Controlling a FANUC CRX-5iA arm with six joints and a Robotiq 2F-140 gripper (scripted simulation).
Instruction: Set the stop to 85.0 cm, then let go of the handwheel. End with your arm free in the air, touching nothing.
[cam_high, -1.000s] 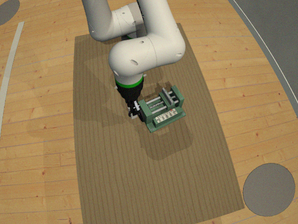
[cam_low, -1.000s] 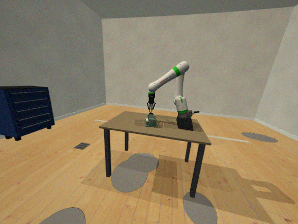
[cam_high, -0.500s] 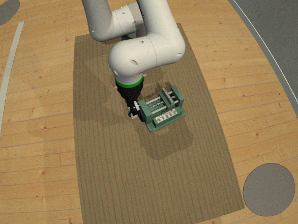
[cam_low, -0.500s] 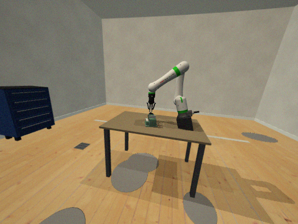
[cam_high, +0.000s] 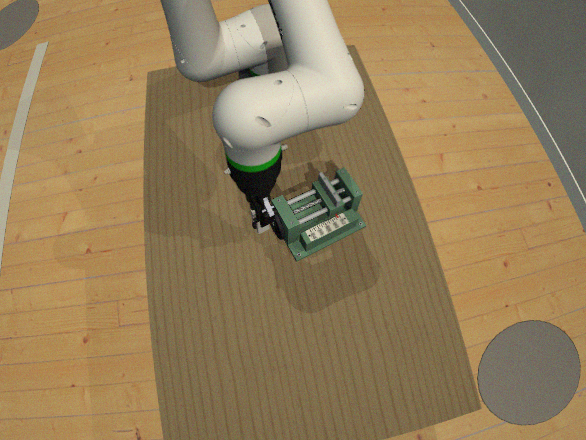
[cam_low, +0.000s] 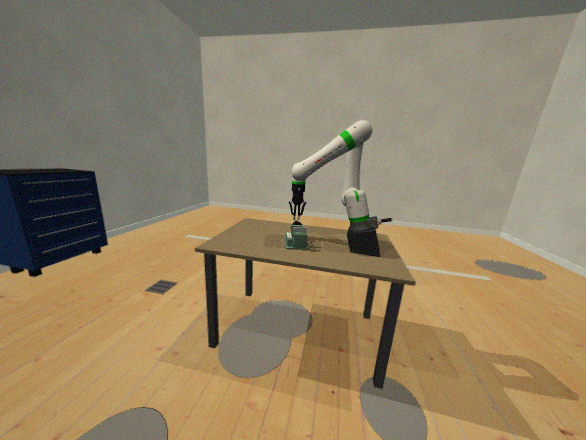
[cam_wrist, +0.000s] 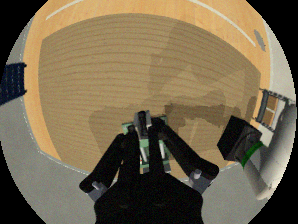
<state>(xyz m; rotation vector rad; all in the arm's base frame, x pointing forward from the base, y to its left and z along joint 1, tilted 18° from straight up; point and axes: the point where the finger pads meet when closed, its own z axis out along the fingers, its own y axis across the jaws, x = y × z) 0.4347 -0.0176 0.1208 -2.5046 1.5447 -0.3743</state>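
A green stop fixture stands on the table. It has two end plates, grey guide rods and a grey sliding stop near its far end. A white scale strip with a small red pointer runs along its front. The handwheel sits at the fixture's left end. My gripper comes down from above and is shut on the handwheel. In the wrist view the dark fingers pinch a small pale part over the green fixture.
The arm's dark base stands on the table behind the fixture. A blue drawer cabinet stands on the floor far to the left. Grey round patches mark the wooden floor.
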